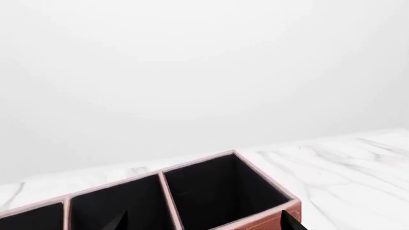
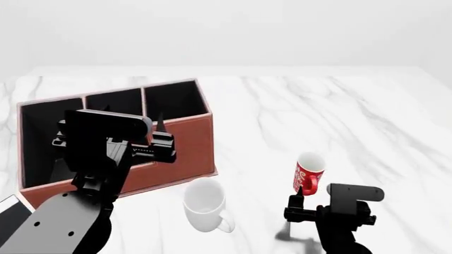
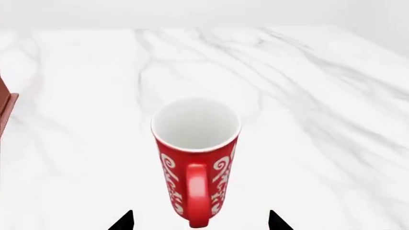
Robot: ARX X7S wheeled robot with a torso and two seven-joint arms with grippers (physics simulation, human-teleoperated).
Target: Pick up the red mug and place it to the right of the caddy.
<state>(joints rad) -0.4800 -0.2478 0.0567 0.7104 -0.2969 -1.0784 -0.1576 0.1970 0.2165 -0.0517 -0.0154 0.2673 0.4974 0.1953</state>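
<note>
Marble table [image 2: 339, 106] holds everything here. The red mug [image 2: 308, 173] stands upright on it, well to the right of the caddy [image 2: 185, 138], with its handle turned toward the robot. The right gripper [image 3: 199, 221] sits just in front of the mug, and its fingers are spread wide on either side of the handle, not touching it. The left gripper [image 2: 161, 136] hangs over the caddy's black boxes with its fingers apart too. A white mug [image 2: 205, 209] stands near the caddy's front.
</note>
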